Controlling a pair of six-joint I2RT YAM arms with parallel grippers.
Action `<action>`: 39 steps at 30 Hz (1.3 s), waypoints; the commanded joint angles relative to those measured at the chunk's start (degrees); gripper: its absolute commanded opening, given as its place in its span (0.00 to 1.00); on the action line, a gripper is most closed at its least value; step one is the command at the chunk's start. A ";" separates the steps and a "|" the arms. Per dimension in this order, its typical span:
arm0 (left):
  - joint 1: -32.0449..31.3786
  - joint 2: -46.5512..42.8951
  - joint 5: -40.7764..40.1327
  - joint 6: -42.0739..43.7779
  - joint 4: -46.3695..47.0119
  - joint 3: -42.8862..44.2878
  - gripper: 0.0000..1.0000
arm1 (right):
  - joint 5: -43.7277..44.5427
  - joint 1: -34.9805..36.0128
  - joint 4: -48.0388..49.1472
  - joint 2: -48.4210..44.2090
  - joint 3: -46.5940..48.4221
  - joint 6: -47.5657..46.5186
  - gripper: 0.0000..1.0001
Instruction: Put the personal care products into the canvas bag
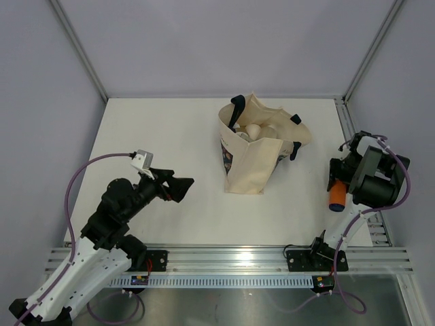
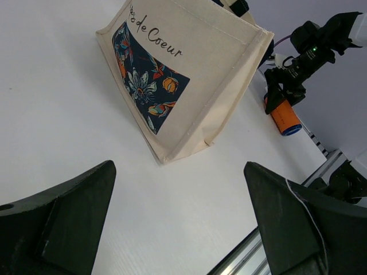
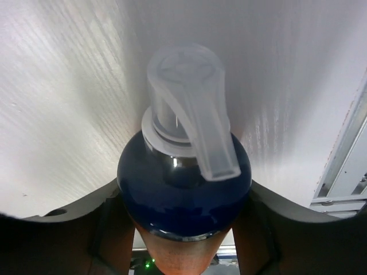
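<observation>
The canvas bag [image 1: 255, 163] stands open at the table's middle back, its floral print [image 2: 146, 80] facing my left arm. Several pale bottles [image 1: 253, 130] show inside its mouth. My right gripper [image 1: 339, 175] is shut on the orange bottle [image 1: 337, 196] near the table's right edge, right of the bag. The right wrist view shows the bottle's dark blue cap [image 3: 183, 189] and clear pump head [image 3: 192, 103] between my fingers [image 3: 63, 229], pointing away from the table. My left gripper [image 1: 178, 187] is open and empty left of the bag, which fills the top of the left wrist view [image 2: 195, 74].
The bag's navy handles [image 1: 236, 109] hang over its rim. An aluminium rail [image 1: 231, 258] runs along the near table edge. Grey walls enclose the back and sides. A metal frame post [image 1: 353, 129] borders the right edge beside the right arm.
</observation>
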 commanded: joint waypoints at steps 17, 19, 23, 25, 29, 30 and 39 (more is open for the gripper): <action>0.18 0.83 -1.35 1.61 1.32 2.74 0.99 | -39.03 0.54 -4.25 -9.25 0.06 -8.45 0.00; 0.18 0.83 -1.26 1.61 1.40 2.74 0.99 | -41.31 0.54 -4.25 -10.56 -0.29 -9.15 0.00; 0.18 0.65 -1.26 1.96 1.05 2.92 0.99 | -43.52 0.54 -3.89 -14.34 -0.82 -10.47 0.00; 0.18 0.48 -1.26 2.14 0.61 3.09 0.99 | -44.31 0.28 -4.16 -18.03 -0.73 -11.17 0.00; 0.18 -0.14 -1.43 3.28 0.26 3.27 0.99 | -44.40 -0.16 -5.48 -25.93 2.51 -11.18 0.00; 0.18 -0.22 -1.43 3.46 0.61 3.27 0.99 | -45.18 -0.08 -5.91 -28.13 3.74 -10.05 0.00; 0.18 2.32 0.41 4.69 2.10 4.06 0.99 | -43.73 13.70 -8.82 -23.34 30.18 -1.79 0.00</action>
